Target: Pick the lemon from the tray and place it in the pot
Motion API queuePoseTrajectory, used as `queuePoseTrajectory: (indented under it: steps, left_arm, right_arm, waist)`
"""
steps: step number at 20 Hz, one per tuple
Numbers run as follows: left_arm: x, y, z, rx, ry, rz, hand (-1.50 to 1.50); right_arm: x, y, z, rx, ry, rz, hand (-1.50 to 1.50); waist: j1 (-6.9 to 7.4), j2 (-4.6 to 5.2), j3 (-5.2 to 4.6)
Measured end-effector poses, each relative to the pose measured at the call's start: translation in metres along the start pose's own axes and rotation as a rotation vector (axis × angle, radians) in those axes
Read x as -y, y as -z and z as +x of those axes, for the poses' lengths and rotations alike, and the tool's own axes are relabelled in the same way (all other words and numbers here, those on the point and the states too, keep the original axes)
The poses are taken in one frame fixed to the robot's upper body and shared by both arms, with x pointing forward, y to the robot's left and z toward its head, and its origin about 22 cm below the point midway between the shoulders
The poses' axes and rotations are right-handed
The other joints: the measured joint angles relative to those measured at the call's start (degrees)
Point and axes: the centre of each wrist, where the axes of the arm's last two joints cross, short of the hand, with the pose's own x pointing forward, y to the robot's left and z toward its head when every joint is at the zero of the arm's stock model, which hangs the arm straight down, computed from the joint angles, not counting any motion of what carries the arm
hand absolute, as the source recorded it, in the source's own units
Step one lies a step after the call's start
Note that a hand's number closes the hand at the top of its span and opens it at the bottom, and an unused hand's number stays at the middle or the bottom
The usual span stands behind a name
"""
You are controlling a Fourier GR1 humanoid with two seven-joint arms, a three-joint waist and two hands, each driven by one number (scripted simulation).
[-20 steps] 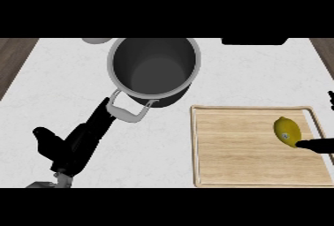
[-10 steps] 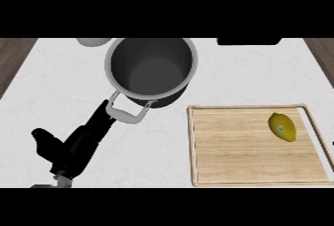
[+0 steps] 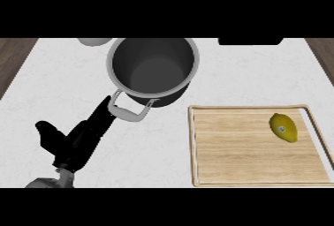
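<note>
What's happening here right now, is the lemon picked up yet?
Not yet. The lemon lies on the wooden tray, near its far right corner, with no robot hand on it. The pot stands on the counter to the tray's upper left, nothing showing inside. The left robot hand lies open by the pot's near handle, fingers stretched toward it. The right one is out of view.

- Lemon [image 3: 284, 127]: yellow, with a small light sticker on its skin.
- Tray [image 3: 248, 176]: pale wood with fine grain lines and a lighter rim.
- Pot [image 3: 152, 68]: dark grey inside, with a light grey handle.
- Worktop [image 3: 261, 75]: white, faintly marbled, with brown wood at its side edges.
- Left hand [image 3: 75, 139]: black.
</note>
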Motion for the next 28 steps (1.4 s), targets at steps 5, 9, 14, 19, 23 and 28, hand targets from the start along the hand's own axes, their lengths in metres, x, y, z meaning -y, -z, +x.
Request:
queuePoseTrajectory:
  steps: [5,9,14,19,23,28]
  left_arm:
    - [0.001,0.000,-0.003,0.008,0.000,-0.004,0.00]
    - [0.004,-0.001,-0.004,0.005,0.002,-0.006,0.00]
    - [0.004,0.003,-0.004,0.009,0.006,-0.005,0.00]
    - [0.000,0.002,-0.001,0.004,0.002,-0.005,0.00]
    - [0.002,-0.001,-0.005,-0.002,0.011,-0.005,0.00]
    - [0.000,-0.002,-0.007,-0.008,0.007,-0.009,0.00]
  right_arm:
    - [-0.022,0.004,0.001,-0.005,0.042,0.025,-1.50]
    - [-0.040,0.012,0.001,-0.015,0.029,0.037,-1.50]
    - [-0.064,0.018,-0.003,-0.054,-0.042,0.032,-1.50]
    - [-0.073,0.024,-0.016,-0.104,-0.107,0.005,-1.50]
    - [-0.083,0.028,-0.026,-0.118,-0.128,0.005,-1.50]
    - [-0.095,0.037,-0.028,-0.129,-0.138,0.021,-1.50]
  waist:
    - [0.16,0.03,0.03]
    - [0.30,0.03,0.08]
    - [0.29,0.02,0.09]
    - [0.22,0.10,0.06]
    - [0.22,0.09,0.04]
    - [0.23,0.13,0.02]
